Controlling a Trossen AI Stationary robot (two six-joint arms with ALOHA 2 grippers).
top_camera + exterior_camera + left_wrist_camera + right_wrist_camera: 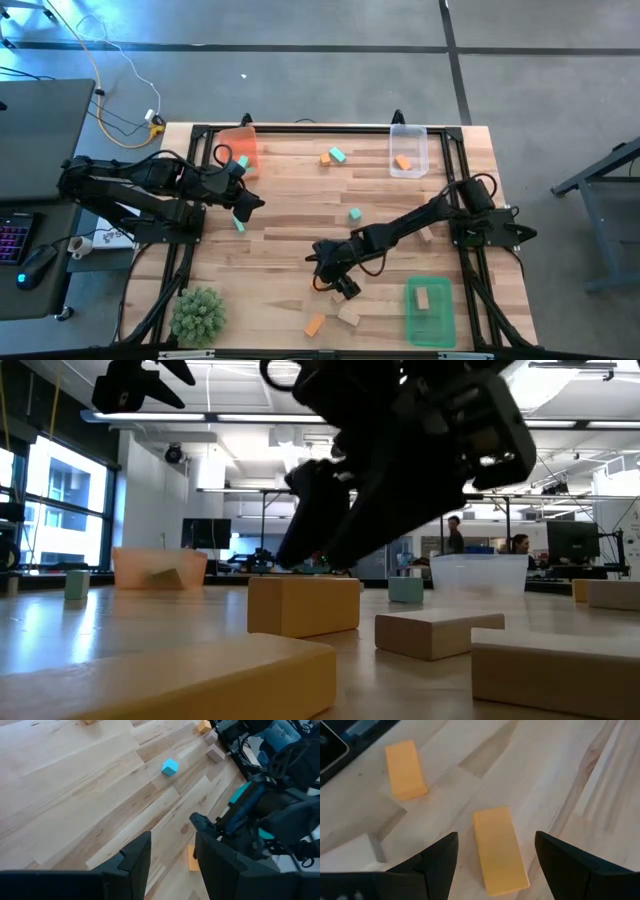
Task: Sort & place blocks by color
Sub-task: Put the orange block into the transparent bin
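My right gripper (338,283) (496,838) hangs open, slanting down over the table's near middle. In the right wrist view a yellow-orange block (498,854) lies flat on the wood between its fingers, untouched, and a second one (406,769) lies farther off. An orange block (314,325) and a tan block (348,316) lie just near of the gripper. Teal blocks (354,214) (338,155) and an orange one (326,158) lie farther back. My left gripper (247,205) (172,842) waits open at the left, above the table, holding nothing.
An orange tray (240,150) with a teal block stands at the far left. A clear tray (408,152) with an orange block is at the far right. A green tray (430,312) with a tan block is at the near right. A spiky green plant (197,314) sits at the near left.
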